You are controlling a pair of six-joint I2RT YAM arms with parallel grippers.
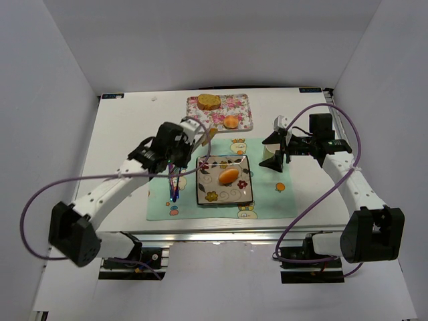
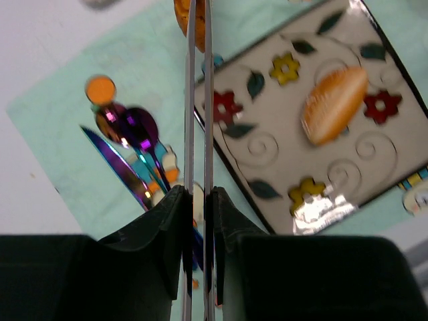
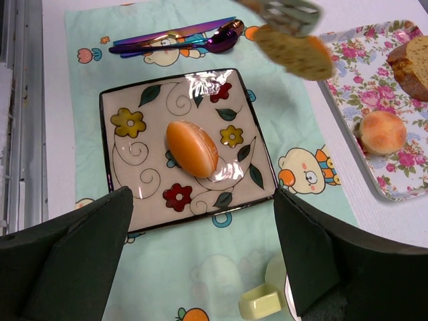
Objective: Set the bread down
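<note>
Near the desk's middle, the left end effector (image 2: 198, 197) is clamped narrow on a pair of tongs (image 2: 190, 100). Their tips pinch the bread slice (image 3: 294, 50) in the air just off the far-left corner of the plate (image 3: 134, 174). The pinch looks slight, so a jolt could drop the slice on the mat (image 1: 160, 200). A late release could land it on the roll (image 3: 192, 148) in the plate's middle. The right end effector (image 1: 274, 152) hovers wide and empty off the plate's right edge.

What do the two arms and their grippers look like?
Both the left arm and the right arm have white links and black joints. A purple cable loops along each. The left gripper and right gripper have blocky black fingers.
</note>
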